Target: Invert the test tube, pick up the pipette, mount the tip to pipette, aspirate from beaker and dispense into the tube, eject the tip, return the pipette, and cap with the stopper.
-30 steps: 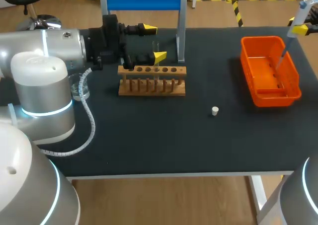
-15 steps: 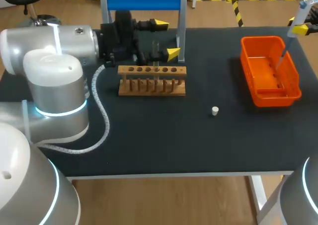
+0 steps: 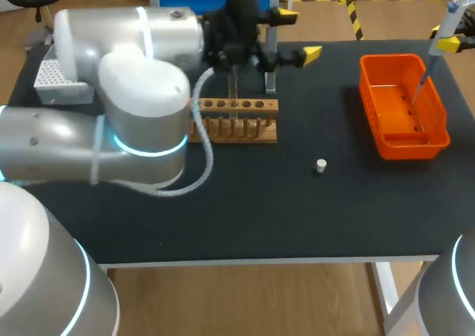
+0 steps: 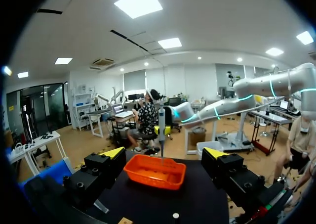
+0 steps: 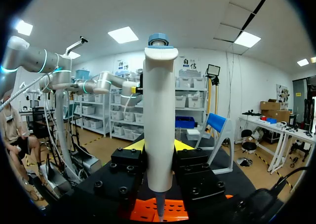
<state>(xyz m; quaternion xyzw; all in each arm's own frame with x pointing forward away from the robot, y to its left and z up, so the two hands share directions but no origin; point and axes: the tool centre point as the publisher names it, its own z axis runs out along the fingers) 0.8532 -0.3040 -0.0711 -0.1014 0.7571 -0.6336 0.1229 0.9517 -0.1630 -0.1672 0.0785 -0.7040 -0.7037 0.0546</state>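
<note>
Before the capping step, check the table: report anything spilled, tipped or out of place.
Nothing stands out. The test tube stands upright in the wooden rack, the stopper sits alone on the table, and the right gripper holds the pipette upright over the orange bin. No spill shows.

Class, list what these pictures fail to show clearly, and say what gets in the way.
1. Head view: the left arm covers the rack's left end and whatever lies under it.
2. Right pincer: cut by the head view's edge; in its wrist view the pipette covers most of its yellow tips.
3. Stopper: tiny, at the left wrist view's rim.
</note>
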